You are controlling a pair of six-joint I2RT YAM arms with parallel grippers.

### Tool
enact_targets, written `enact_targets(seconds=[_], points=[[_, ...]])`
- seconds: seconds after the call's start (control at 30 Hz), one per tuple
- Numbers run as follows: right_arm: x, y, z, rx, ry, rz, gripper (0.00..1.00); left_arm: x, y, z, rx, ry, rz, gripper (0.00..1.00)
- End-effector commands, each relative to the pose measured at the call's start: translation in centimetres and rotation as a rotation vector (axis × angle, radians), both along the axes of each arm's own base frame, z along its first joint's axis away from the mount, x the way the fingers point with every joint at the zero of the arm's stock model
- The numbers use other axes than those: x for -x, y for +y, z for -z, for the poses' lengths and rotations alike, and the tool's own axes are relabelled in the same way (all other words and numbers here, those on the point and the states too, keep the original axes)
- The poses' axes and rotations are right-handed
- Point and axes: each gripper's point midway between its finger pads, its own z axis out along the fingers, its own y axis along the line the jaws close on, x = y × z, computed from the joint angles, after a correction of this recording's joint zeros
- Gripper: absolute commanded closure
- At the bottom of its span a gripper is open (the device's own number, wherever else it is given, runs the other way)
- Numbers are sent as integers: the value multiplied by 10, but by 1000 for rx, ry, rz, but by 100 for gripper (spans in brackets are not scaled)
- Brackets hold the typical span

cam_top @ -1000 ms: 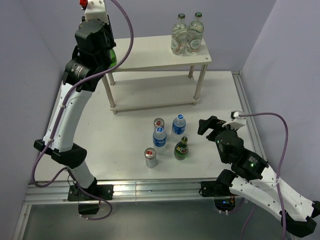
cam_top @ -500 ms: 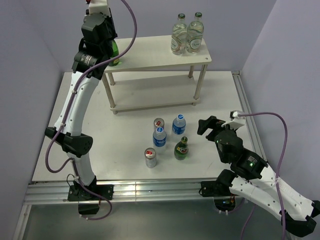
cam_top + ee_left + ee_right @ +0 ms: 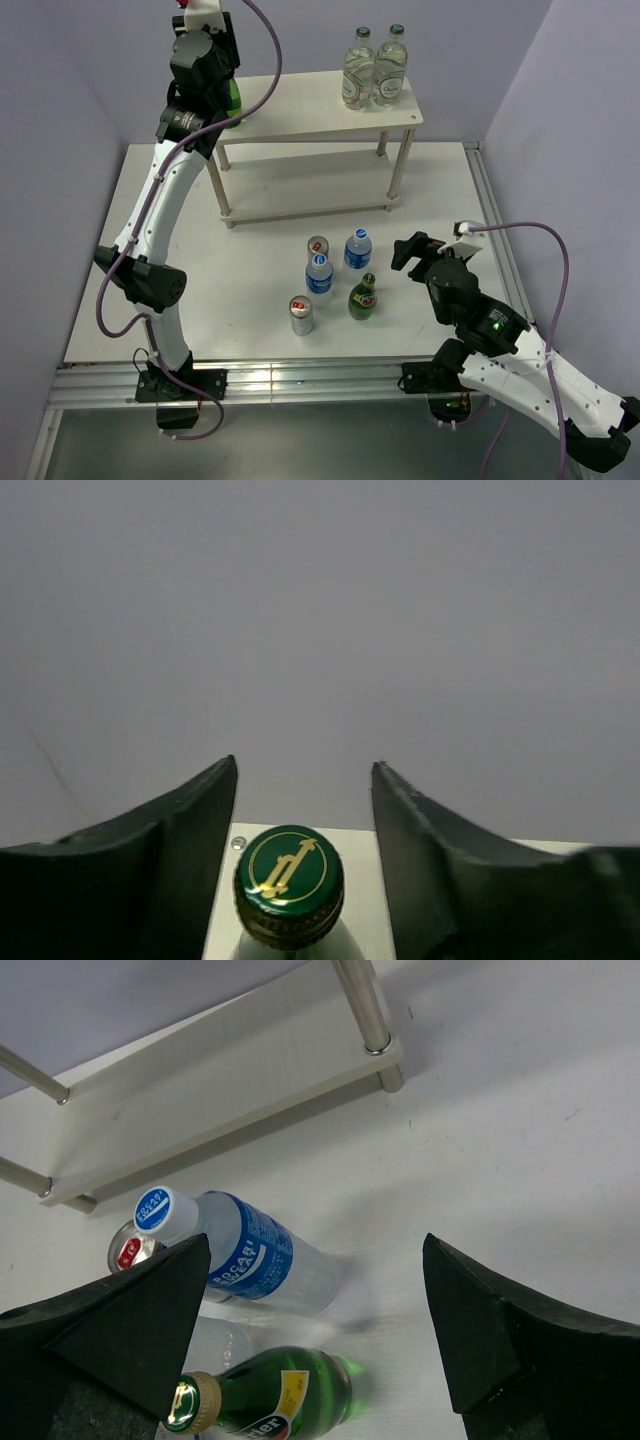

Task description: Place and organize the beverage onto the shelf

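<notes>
Shows the left gripper (image 3: 305,768), still over the shelf (image 3: 300,108), flanking 1 green bottle (image 3: 289,875) upright at the top board's left end; cannot tell whether clamped or let go. Likely 1 of 6 placed; leaves 5 drinks (image 3: 319,275) on the table (image 3: 250,260) near the wide-spread right gripper (image 3: 315,1245).

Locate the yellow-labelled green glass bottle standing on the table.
Top view: the green glass bottle stands on the white table, right end of the drink cluster, beside a blue-capped water bottle, left of the right gripper.
</notes>
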Motion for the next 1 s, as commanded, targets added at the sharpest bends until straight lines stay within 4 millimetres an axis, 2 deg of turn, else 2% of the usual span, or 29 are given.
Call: enact_targets(seconds=[0.0, 0.03, 0.07, 0.1, 0.23, 0.27, 0.33, 0.37, 0.4, 0.57, 0.6, 0.7, 0.73, 0.77, 0.8, 0.83, 0.87, 0.9, 0.97], points=[[-2, 1, -5, -27, -23, 13, 7, 5, 4, -22, 11, -95, -11, 34], [-2, 1, -6, -28, -23, 13, 7, 3, 3, -15, 6, -81, -8, 26], [-1, 0, -6, -32, -22, 12, 7, 6, 4, -20, 15, -100, -7, 11], [-1, 0, -7, -33, -22, 11, 7, 7, 5, -19, 19, -101, -10, 1], [1, 0, -9, -44, -21, 6, 7, 21, 10, -29, 54, -100, -20, 1], [2, 1, -10, -46, -19, -3, 6, 32, 16, -36, 65, -108, -32, 1], [4, 6, -12, -49, -17, -39, 4, 44, 14, -37, 65, -104, -32, 1], [5, 9, -15, -52, -24, -58, 3, 62, 20, -51, 83, -133, -36, 1], [6, 14, -15, -58, -21, -86, 2, 66, 15, -45, 77, -123, -25, 1], [9, 22, -15, -50, -3, -139, 0, 109, 18, -58, 94, -139, 5, 1], [11, 27, -14, -50, 4, -172, 0, 112, 16, -51, 89, -116, 4, 1], [12, 39, -9, -48, 29, -218, 0, 126, 14, -48, 104, -95, 16, 1], [12, 45, -4, -45, 50, -242, 0, 129, 16, -39, 106, -60, 11, 1], [14, 50, -1, -57, 61, -251, 0, 140, 21, -42, 113, -65, 6, 1], [15, 53, 6, -55, 77, -261, 0, 141, 13, -27, 135, -36, 27, 1], [15, 57, 10, -58, 82, -268, 0, 155, 19, -30, 159, -49, 37, 1], [19, 61, 14, -72, 93, -277, 0, 160, 19, -24, 165, -42, 45, 1], [20, 64, 20, -70, 102, -285, 0, 159, 14, -2, 146, 0, 57, 1], [22, 68, 25, -80, 114, -292, 0, 176, 19, 5, 171, 4, 79, 1]])
